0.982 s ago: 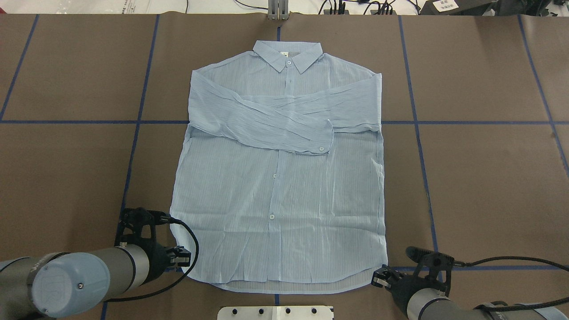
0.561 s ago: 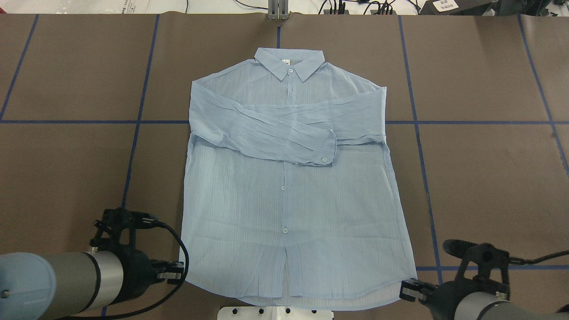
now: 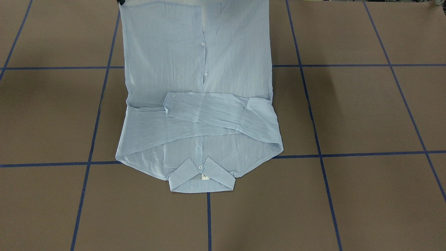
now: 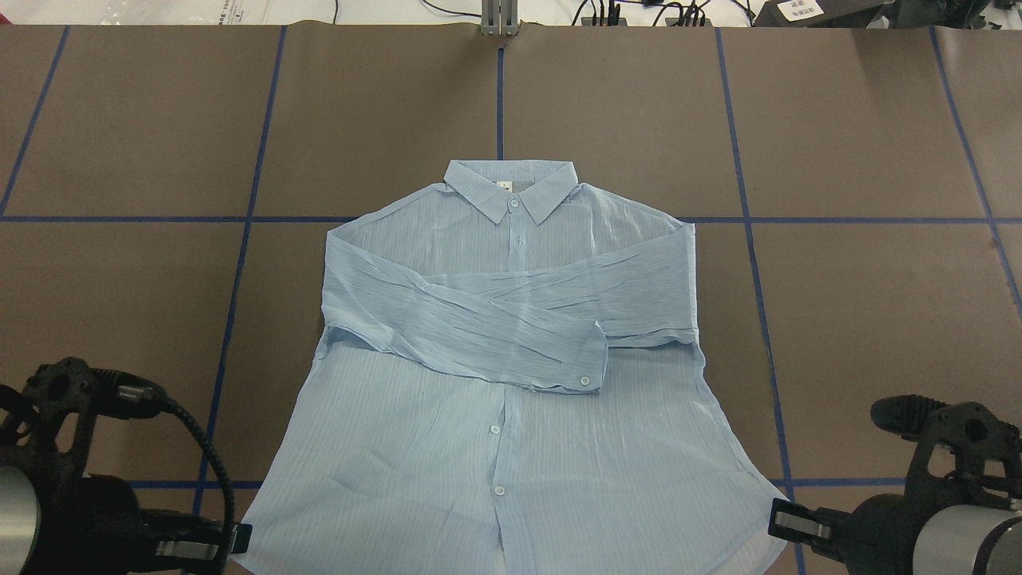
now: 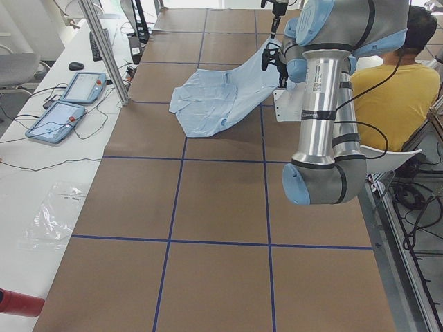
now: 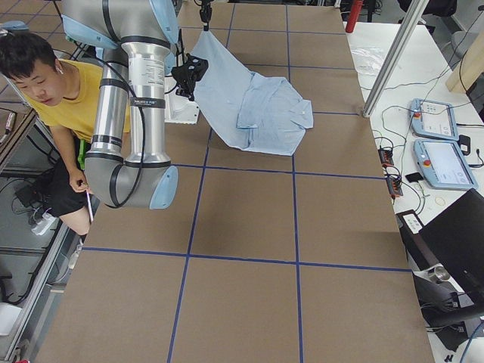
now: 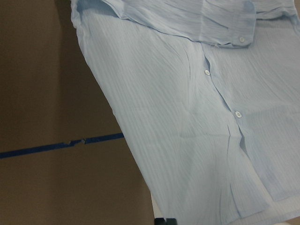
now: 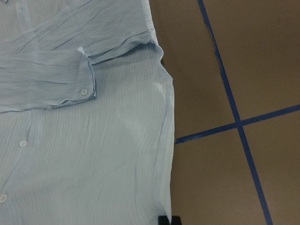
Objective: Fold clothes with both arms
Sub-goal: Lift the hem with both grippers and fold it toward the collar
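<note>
Since a second ago the left gripper [image 4: 236, 540] and right gripper [image 4: 778, 523] have drawn back toward the robot's base. The shirt [image 4: 511, 423] has slid with them, and its collar [image 4: 509, 188] now lies well nearer the robot, just short of a cross line of tape.

Each gripper is clamped narrow on one of the hem corners [image 8: 164, 208]. The wrist views show only a dark fingertip at the cloth's edge. The two stand wide apart, which keeps the hem stretched between them so that the thin fabric cannot sag or bunch in the middle.

From the grippers the cloth runs outward and downward. In the side views the hem is raised off the worktop [image 4: 878, 303] and the body slopes down to the chest, which lies flat. Lifting only the near end likely lets the far end's drag smooth the panel as it moves.

Further out, the sleeves [image 4: 479, 335] lie crossed over the chest, the cuff of the upper one ending right of the button line. Tucked in this way, they stay inside the body's outline and are not left trailing.

Judging by this hold, the step in hand is the lengthwise fold, with the hem to be carried up and over toward the collar. The sheer cloth may slip or skew if one arm leads the other.
</note>
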You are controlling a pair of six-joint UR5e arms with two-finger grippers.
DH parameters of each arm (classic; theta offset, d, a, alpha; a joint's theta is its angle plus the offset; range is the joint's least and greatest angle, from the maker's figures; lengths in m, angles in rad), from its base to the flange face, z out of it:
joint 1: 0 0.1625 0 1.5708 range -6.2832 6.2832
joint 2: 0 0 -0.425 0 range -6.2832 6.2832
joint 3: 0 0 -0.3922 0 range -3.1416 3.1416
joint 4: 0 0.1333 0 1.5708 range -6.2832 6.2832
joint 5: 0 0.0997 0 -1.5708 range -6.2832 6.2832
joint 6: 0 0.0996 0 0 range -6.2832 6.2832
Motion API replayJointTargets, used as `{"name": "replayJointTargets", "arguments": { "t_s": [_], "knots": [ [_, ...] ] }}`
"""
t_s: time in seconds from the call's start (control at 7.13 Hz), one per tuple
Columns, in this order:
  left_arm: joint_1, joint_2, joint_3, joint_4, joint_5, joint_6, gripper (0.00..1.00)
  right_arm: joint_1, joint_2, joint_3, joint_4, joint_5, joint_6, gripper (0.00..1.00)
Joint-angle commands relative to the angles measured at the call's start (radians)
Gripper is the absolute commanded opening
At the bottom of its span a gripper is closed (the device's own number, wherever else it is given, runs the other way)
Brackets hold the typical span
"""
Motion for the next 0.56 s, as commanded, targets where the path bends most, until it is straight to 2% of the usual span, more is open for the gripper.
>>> {"name": "replayJointTargets", "arguments": {
  "t_s": [0.0, 0.28, 0.42],
  "knots": [
    [-0.069, -0.129, 0.149, 0.030, -0.006, 0.061, 0.00, 0.129, 0.156, -0.123, -0.026, 0.007, -0.103, 0.00],
    [-0.227, -0.218, 0.327, 0.025, -0.004, 0.121, 0.00, 0.273, 0.295, -0.268, -0.030, 0.002, -0.196, 0.00],
    [-0.324, -0.244, 0.388, 0.024, -0.006, 0.190, 0.00, 0.348, 0.333, -0.306, -0.026, 0.002, -0.205, 0.00]
  ]
}}
